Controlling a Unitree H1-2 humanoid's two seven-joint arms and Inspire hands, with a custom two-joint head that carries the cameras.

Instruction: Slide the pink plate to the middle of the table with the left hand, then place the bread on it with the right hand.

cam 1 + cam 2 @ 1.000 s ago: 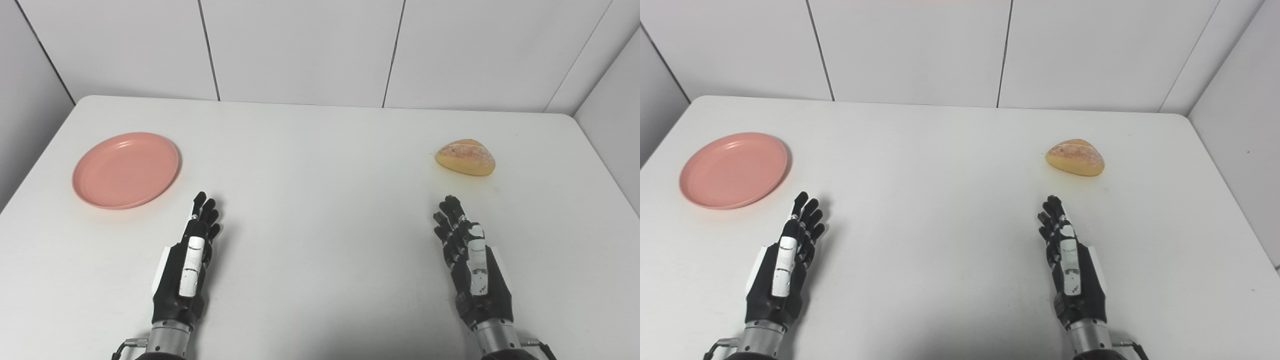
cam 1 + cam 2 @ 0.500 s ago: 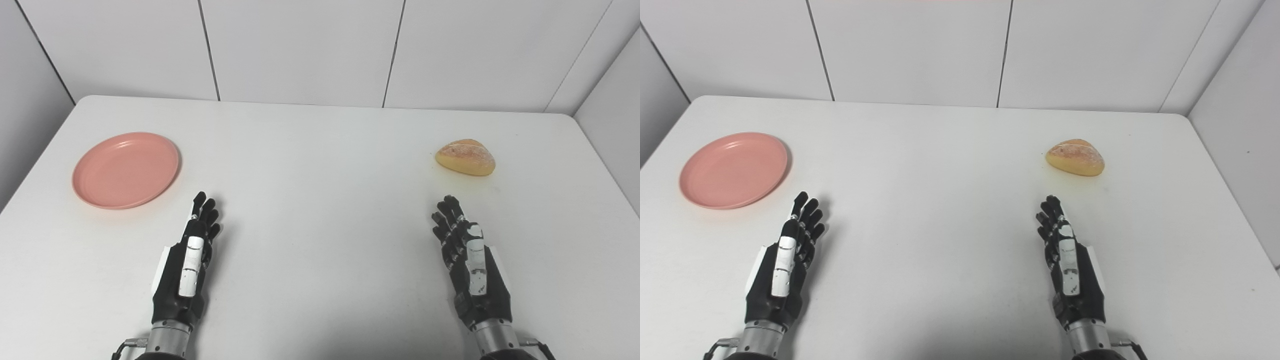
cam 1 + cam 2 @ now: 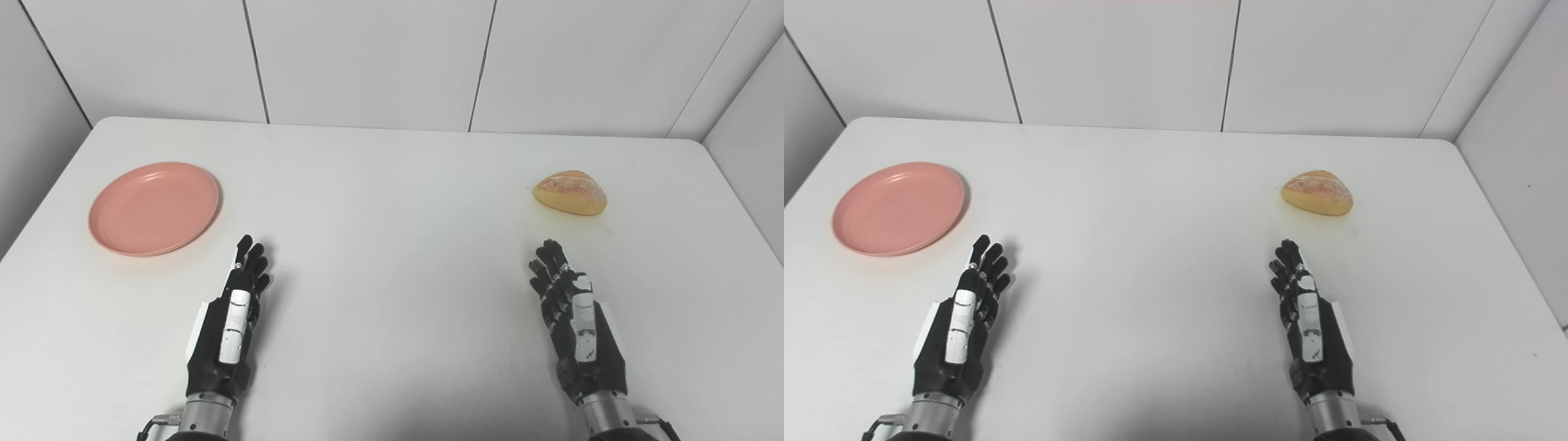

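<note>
Left eye view: nothing is done yet. The pink plate sits at ten o'clock on the worktop, the bread at two o'clock, both untouched.

Right eye view: the left hand and right hand lie at eight and four o'clock, fingers extended, holding nothing.

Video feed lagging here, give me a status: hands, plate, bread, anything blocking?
Left robot hand and right robot hand open, holding nothing. Pink plate at table's left, untouched; bread at right. Table middle shows nothing in the way.
</note>
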